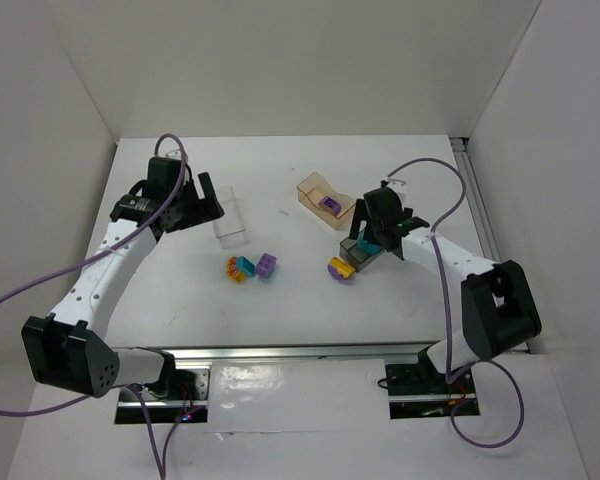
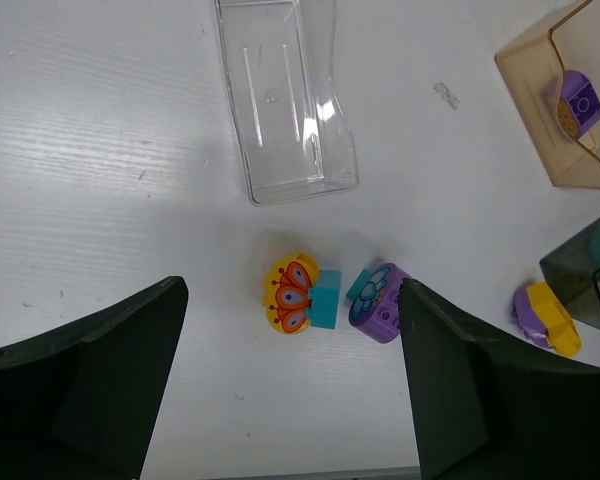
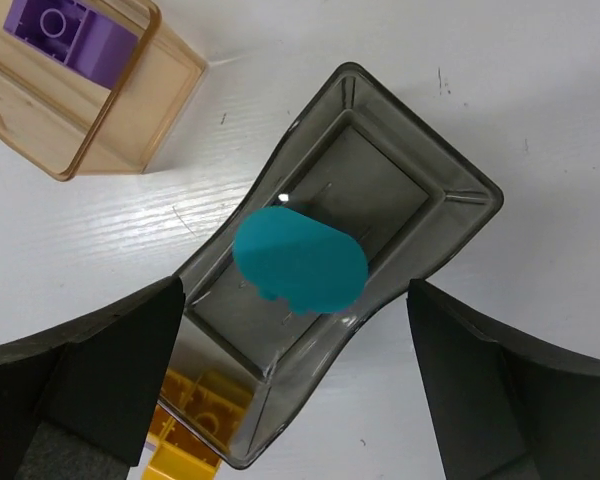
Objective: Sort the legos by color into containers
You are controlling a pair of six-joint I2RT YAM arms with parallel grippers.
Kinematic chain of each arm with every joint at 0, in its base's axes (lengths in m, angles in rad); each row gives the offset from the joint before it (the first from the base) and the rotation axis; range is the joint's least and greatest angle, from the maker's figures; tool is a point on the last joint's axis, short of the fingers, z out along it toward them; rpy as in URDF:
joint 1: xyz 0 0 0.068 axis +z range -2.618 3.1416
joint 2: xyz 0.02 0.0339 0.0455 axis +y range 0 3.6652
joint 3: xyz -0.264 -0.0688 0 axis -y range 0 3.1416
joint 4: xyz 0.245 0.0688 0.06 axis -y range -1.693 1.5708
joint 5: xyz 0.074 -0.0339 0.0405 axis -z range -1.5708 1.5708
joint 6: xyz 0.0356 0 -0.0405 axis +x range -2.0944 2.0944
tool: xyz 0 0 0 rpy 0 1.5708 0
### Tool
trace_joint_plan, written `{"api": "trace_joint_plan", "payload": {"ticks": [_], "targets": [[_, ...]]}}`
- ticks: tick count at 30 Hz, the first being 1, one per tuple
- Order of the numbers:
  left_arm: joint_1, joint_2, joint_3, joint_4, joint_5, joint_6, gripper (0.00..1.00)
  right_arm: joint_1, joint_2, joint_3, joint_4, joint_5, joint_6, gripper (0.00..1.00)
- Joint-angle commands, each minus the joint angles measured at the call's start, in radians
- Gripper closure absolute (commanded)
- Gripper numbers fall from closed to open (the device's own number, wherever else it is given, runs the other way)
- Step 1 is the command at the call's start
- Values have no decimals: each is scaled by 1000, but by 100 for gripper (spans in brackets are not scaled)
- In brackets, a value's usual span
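Note:
My right gripper (image 1: 373, 238) is open above the dark grey tray (image 1: 358, 256). In the right wrist view (image 3: 295, 385) a teal brick (image 3: 300, 258) sits over the dark grey tray's (image 3: 460, 190) floor, touching neither finger. I cannot tell whether it rests there. The peach tray (image 1: 315, 190) holds a purple brick (image 1: 330, 205). My left gripper (image 1: 202, 203) is open and empty beside the clear tray (image 1: 230, 222), which is empty (image 2: 285, 95). Loose on the table lie a yellow-and-teal brick (image 2: 292, 295), a purple brick (image 2: 380, 298) and a yellow-and-purple brick (image 2: 547, 318).
The yellow-and-purple brick (image 1: 341, 268) lies against the dark tray's near-left end. The loose yellow-and-teal (image 1: 241, 268) and purple (image 1: 267, 265) bricks lie mid-table, in front of the clear tray. White walls enclose the table on three sides.

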Motion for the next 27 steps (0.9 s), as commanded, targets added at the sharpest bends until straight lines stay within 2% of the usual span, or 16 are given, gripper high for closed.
{"api": "trace_joint_plan", "payload": {"ticks": [1,4,7,8,11,12,15,22,27], "targets": [[4,-26,22,-1,-31,16,6,47,-25,33,-9,45,6,0],[4,-26,22,-1,-18,29,6,114,-74,33,-19,88,26,0],[4,-26,22,-1,-9,38,6,264,-120,33,-3,116,55,2],[4,-26,22,-1,-9,38,6,359,-130,42,-3,133,69,3],[4,-26,22,-1,-37,29,6,484,-47,115,-15,165,147,3],[4,-26,22,-1,-37,42,6,556,-18,142,-29,177,216,3],[4,-26,13,-1,-78,61,6,651,97,254,-101,246,369,2],[4,-46,13,-11,-75,82,5,674,278,357,-39,255,443,2],[4,-83,4,-11,-121,92,5,664,389,444,-91,283,462,3]]}}
